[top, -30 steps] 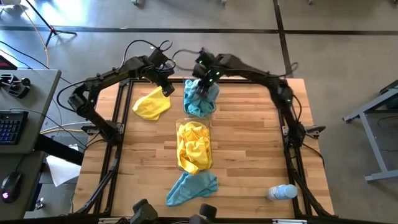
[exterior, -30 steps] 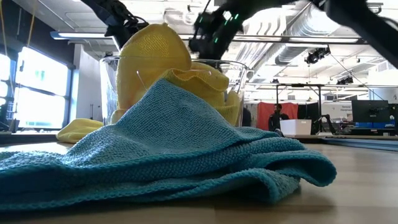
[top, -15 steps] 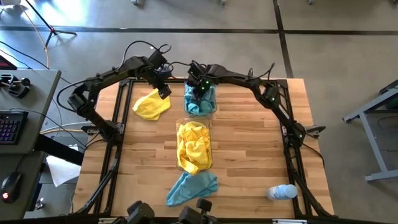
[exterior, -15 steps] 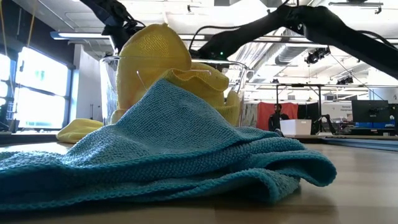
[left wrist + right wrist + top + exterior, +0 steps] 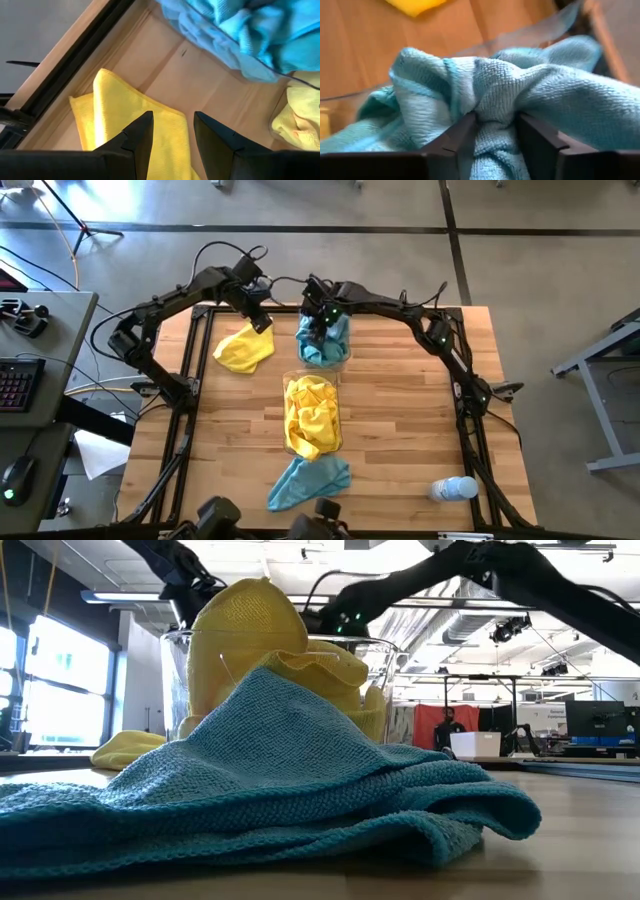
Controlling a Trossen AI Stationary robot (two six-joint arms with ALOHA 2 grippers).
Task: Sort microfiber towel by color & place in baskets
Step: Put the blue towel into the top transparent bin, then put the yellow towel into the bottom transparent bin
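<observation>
My right gripper is down in the far clear basket, open around a bunched teal towel that lies on other teal cloth. My left gripper hovers open above a loose yellow towel lying flat on the table's far left; its fingers touch nothing. The near basket holds heaped yellow towels. Another teal towel lies rumpled on the table near the front edge. My right gripper's open fingers stand on either side of a bunched fold at the top of the teal towel. The fold fills the gap and touches both inner faces. The fingers slant down from above. The towel rests in the basket, not lifted.
A clear plastic bottle lies on its side at the table's near right corner. Black frame rails run along the left and right sides. Bare wood shows to the right of the baskets.
My right gripper has sunk into the far basket with the teal towel. The towel hung below it a second ago and now sits bunched in the basket.
</observation>
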